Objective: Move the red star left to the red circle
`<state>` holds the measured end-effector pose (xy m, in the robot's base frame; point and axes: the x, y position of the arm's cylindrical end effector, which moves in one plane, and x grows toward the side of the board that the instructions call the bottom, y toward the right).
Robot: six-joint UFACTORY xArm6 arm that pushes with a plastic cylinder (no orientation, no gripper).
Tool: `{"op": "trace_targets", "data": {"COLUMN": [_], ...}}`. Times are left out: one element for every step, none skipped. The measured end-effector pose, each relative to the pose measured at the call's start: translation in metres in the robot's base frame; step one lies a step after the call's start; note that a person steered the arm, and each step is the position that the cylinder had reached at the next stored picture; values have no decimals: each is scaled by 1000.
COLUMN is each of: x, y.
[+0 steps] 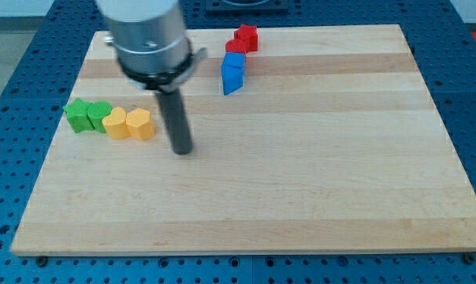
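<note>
- Here, my tip is a bare rod, no pincer, touching nothing, just right of your yellow blocks.
- Your red star sits far, against another red block.

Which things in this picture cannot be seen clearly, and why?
- Red blocks, camera view: two touching near the view's top; star and circle small, but can be told apart.
- Board's far edge, view's top left: partly hidden behind the arm's housing.
- My tip shows, right of the yellow blocks.
</note>
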<state>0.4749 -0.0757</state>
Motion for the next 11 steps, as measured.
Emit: {"op": "trace_targets", "data": {"x": [-23, -91, -161, -214, -253, -268, -270, -260, -240, -216, -236], "y": [82, 142, 149, 146, 144, 97, 48, 10, -22, -45, -45]}}
